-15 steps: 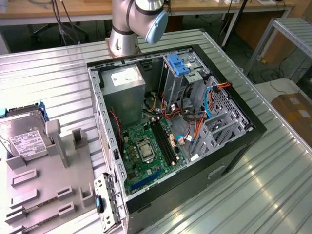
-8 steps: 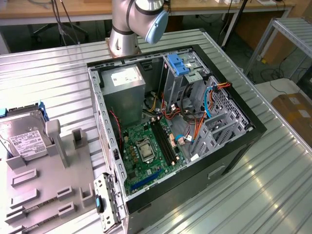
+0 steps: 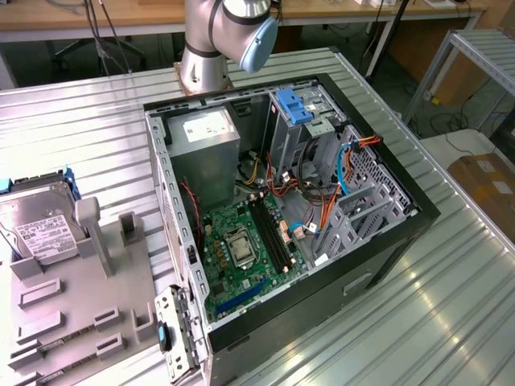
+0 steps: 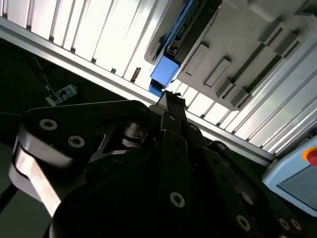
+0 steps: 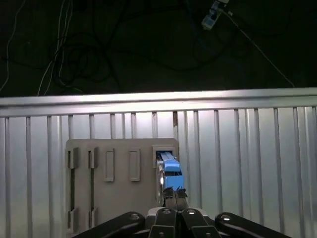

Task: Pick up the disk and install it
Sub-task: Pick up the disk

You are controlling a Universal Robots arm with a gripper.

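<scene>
- Disk [image 3: 39, 229] stands on edge with a slight lean in a slot of the grey holder [image 3: 80, 297] at the exterior view's left. Its white label shows and blue rails run along its edges. The slot seems meant to prop it so that one edge stays free to be gripped.
- Seen edge-on in the first wrist view, the disk [image 5: 170, 171] turns a blue rail to the camera and lies in line with the hand [image 5: 174, 191], which suggests the arm is squared up to it.
- The hand's fingertips are pressed together and carry nothing. They hang very close to the disk, as the second wrist view also shows, with the hand [image 4: 172, 99] just short of the disk [image 4: 184, 30].
- The holder lies flat on the ribbed metal table [image 3: 451, 305], just beside the open computer case [image 3: 402, 241]. Its other slots and pegs appear shaped for further parts, keeping each at a known spot.
- The case rests on its side with the panel off, so the motherboard [image 3: 241, 249] and the bays are open from above.
- A blue bracket [image 3: 294, 106] without a drive sits in the bay at the case's far end, next to the grey power supply [image 3: 205, 153].
- The arm [image 3: 221, 32] rises from the table behind the case, placed where both case and holder look to be within reach.
- Judged from this, the work stands at its outset, with the disk not yet lifted.
</scene>
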